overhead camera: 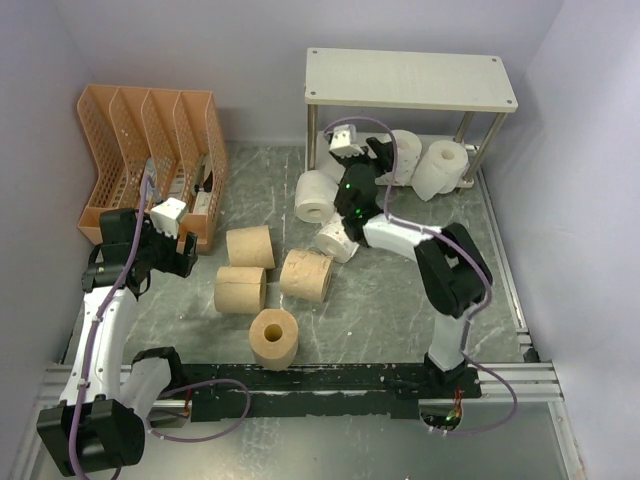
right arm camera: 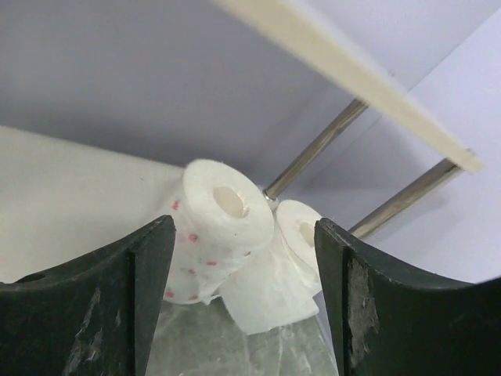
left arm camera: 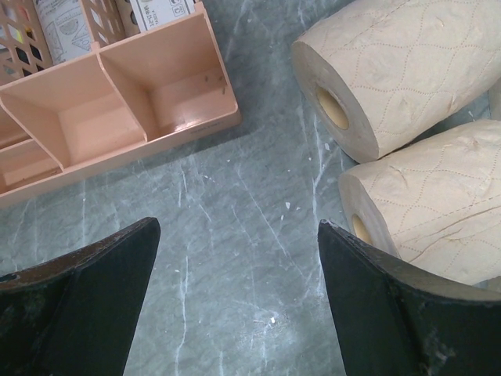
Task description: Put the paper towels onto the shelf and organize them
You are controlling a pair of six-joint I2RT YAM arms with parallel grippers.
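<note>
Plainly, the paper towels are split up: a red-speckled roll (right arm camera: 223,227) and a plain white roll (right arm camera: 301,235) touching it sit under the top board of the shelf (overhead camera: 410,80), near its right legs. Two more white rolls (overhead camera: 315,195) lie on the table (overhead camera: 400,310) just in front of the shelf, and four tan rolls (overhead camera: 250,247) cluster mid-table. The right jaws stand wide apart and hold nothing, aimed at the speckled roll. The left jaws, wide and empty too, hover over bare table beside two tan rolls, near the orange file organizer (left arm camera: 117,102). We judge these rolls light, soft and squashy — a hard pinch would dent them, and the loose paper tail on the plain white one could unwind or snag. We would take hold across the round body at mid-length — or pinch one wall through the hollow core.
</note>
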